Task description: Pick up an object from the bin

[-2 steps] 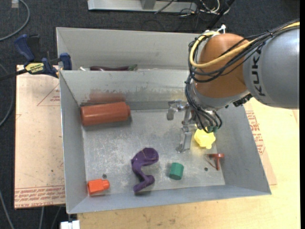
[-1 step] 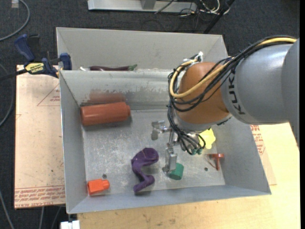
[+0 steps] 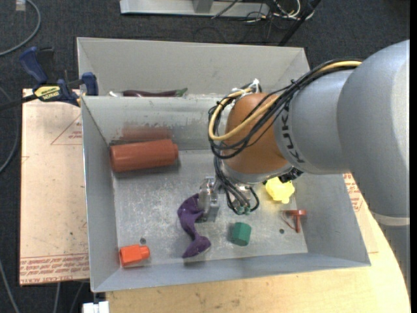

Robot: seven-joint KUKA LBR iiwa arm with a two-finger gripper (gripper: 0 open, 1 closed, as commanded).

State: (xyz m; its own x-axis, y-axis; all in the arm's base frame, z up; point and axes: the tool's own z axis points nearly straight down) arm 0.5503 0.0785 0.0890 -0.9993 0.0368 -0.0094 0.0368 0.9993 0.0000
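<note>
You have the arm (image 3: 352, 122) coming in from the right of the frame. Its orange cover (image 3: 251, 142) and looped cables (image 3: 221, 119) hang over the middle of the bin (image 3: 98, 194). Below the cover, the gripper (image 3: 210, 206) is down near the bin floor, a little below the centre of the frame. From this view you cannot tell whether it is spread or pressed together, or whether anything sits inside it.

The thing nearest to it is a purple strip (image 3: 191, 225), soft-looking and twisted. It lies on the floor running from the gripper's left side down toward the lower middle of the frame. Its upper end is right against the gripper; you cannot see whether the two actually touch.

Just to the lower right of the gripper you will find a small green block (image 3: 240, 233), close by but apart from the strip. A yellow lump (image 3: 280, 190) lies to the right, partly under the cover, and a small red piece (image 3: 296, 219) lies below it.

Well apart, in the upper left of the bin, a reddish-brown cylinder (image 3: 144, 156) lies on its side by the back wall. An orange block (image 3: 134, 255) sits in the lower left corner.
</note>
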